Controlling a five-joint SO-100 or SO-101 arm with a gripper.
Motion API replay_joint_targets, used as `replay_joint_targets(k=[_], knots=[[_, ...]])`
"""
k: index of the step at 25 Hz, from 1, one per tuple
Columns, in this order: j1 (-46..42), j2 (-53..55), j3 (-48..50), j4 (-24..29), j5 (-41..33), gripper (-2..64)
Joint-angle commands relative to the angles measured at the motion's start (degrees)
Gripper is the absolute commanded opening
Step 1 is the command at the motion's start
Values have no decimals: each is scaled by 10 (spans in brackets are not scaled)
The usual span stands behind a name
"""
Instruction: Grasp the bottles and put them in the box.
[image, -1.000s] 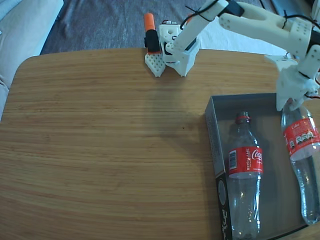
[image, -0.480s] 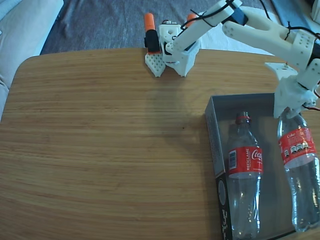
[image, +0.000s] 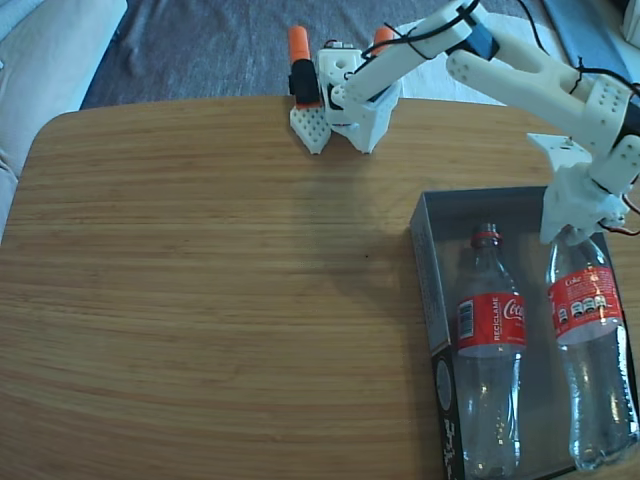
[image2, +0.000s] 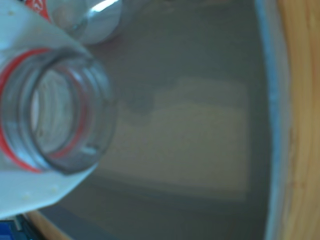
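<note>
A wooden table (image: 200, 300) with rounded corners and fine straight grain, seen from above in the fixed view. At about 4 o'clock sits a shallow cardboard box (image: 424, 262), dark grey inside, its black outer wall printed with small white text.

One clear plastic Coca-Cola bottle (image: 489, 350) lies flat in the left half of the box, neck toward 12 o'clock, red label around its middle and a red ring at its capless neck. That one looks finished.

A second, matching bottle (image: 590, 350) lies beside it in the right half, near but apart, angled slightly. The white plastic arm's gripper (image: 572, 232) is clamped around its neck at the 12 o'clock end. I cannot tell whether the bottle's body fully rests on the box floor.

In the wrist view, the open mouth of the held bottle (image2: 52, 112) fills the left side: a thick, glassy, round rim with a red ring below, backed by a white gripper finger (image2: 30, 192). Behind it is the matte grey box floor (image2: 200, 125).

What seems left is to release this second bottle.
</note>
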Motion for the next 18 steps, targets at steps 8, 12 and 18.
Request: replay_joint_targets(k=[8,12,18], knots=[[-7,13,3,-3,1,-3],[-13,14,4,-3,1,-2],[-32,21,8,-3,1,-2]])
